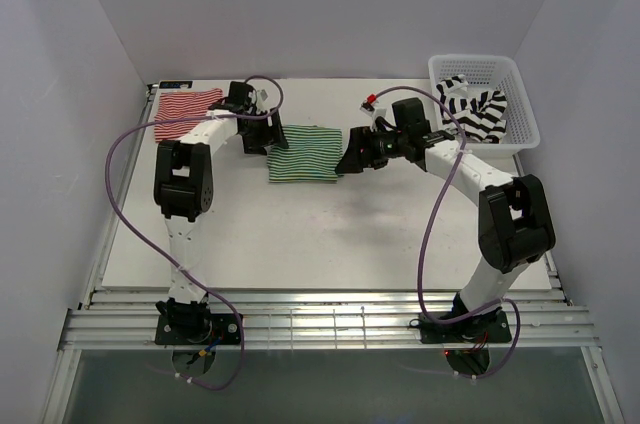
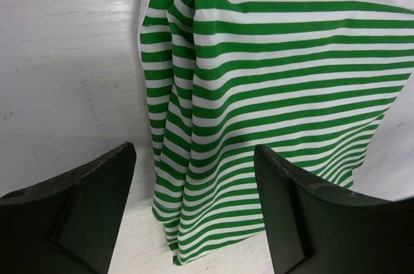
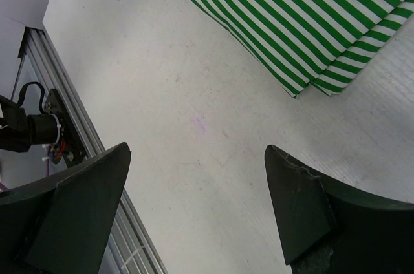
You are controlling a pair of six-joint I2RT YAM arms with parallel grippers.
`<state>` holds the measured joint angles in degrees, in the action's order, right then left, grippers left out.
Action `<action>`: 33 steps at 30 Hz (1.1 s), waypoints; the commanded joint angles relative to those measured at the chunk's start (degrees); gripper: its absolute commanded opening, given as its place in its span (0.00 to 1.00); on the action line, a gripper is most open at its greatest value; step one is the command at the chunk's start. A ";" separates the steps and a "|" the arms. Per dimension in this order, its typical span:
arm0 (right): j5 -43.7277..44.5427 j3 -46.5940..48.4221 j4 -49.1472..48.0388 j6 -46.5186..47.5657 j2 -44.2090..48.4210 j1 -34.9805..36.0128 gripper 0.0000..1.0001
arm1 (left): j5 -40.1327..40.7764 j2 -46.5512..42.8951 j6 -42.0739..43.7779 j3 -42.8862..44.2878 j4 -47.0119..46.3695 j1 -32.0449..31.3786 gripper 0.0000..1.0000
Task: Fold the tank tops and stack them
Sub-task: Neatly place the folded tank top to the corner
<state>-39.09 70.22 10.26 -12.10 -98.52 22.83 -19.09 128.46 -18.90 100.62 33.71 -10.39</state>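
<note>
My left claw [image 2: 194, 151] over the folded green-and-white tank top [image 1: 303, 152] and my right claw [image 3: 197, 150] just beside it both gape empty, so I fear a pinch catching only its upper layer would unfold it en route to the red-and-white top [image 1: 186, 110] left of it.

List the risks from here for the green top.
1. The left gripper hangs open over the green top's loose layered edge; a pinch may catch only one layer and undo the fold.
2. The right gripper is open over bare table beside the top's corner; closing there would likely miss.
</note>
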 commanded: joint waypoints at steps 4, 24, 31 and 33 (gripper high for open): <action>1.30 -1.22 0.72 1.90 3.42 -0.33 0.90 | -3.84 2.23 1.23 1.42 1.71 -0.07 0.75; 3.50 -3.59 0.46 2.96 4.48 -1.91 0.90 | 10.65 9.00 0.53 1.25 6.19 -4.81 0.14; 4.37 -5.79 0.46 4.01 6.50 -4.19 0.90 | 18.21 7.16 2.36 1.95 6.98 -5.16 0.00; 4.72 -6.14 0.46 4.54 7.02 -4.63 0.90 | 23.90 4.45 4.55 2.04 6.11 -5.16 0.00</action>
<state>-35.03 64.64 10.81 -9.37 -94.19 19.07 -10.41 131.92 -19.03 104.97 35.88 -15.57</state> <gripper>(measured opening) 0.900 0.028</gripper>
